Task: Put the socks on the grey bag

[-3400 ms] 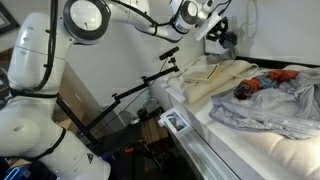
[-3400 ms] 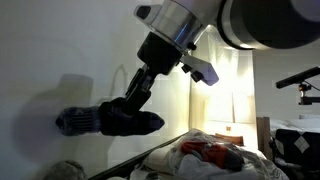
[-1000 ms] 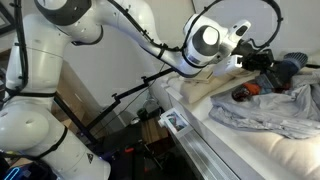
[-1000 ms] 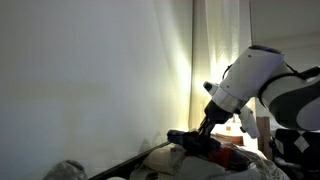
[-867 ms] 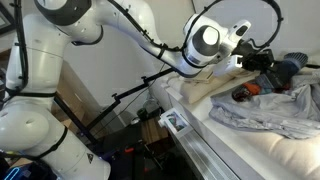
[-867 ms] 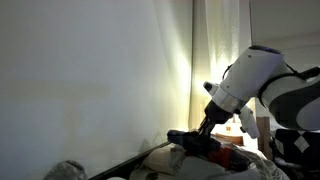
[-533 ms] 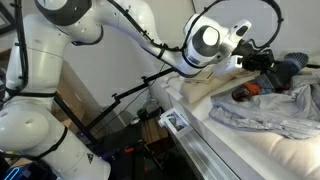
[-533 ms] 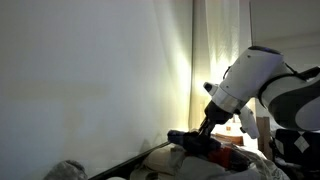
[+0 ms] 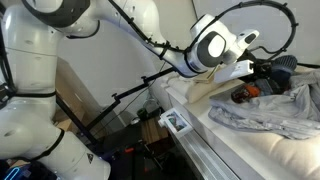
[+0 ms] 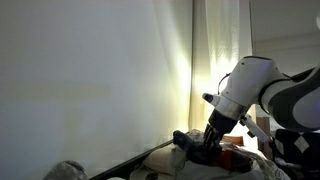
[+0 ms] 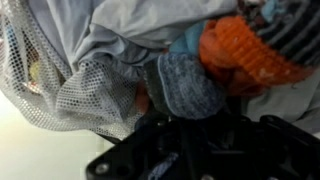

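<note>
Seen from the wrist, my gripper (image 11: 188, 125) stays clamped on the soft dark blue-grey sock (image 11: 185, 85). I have just lowered the sock from mid-air onto the thin light grey bag (image 11: 130, 25), beside the orange-red knitted sock (image 11: 240, 50). I judge release comes next. Beyond, the bag spreads wide, and the white bed edge (image 9: 212, 140) lies well apart.

No legible text, brand, number or sign in any view.
- Small white-framed card (image 9: 175, 122), at roughly 6 o'clock below the white arm casing (image 9: 215, 45): dark patch inside, possibly print, too small to read.
- Wrist view: blurred, no lettering can be made out on the white mesh fabric (image 11: 85, 100).
</note>
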Available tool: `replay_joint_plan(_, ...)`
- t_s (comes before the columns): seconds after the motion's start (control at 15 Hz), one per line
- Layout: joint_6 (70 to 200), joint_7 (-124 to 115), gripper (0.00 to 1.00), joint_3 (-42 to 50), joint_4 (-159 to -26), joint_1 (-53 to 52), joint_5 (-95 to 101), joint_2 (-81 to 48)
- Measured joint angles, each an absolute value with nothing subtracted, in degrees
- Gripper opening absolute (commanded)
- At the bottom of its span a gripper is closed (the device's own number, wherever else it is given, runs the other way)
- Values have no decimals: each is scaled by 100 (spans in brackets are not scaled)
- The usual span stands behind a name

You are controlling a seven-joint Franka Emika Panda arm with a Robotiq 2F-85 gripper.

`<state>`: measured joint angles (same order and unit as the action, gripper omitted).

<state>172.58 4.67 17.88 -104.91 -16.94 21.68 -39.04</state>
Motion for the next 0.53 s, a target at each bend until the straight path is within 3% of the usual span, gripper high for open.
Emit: replay_joint_plan(0.53,17261,1578,4,925,-11147,-806,2448,-3247)
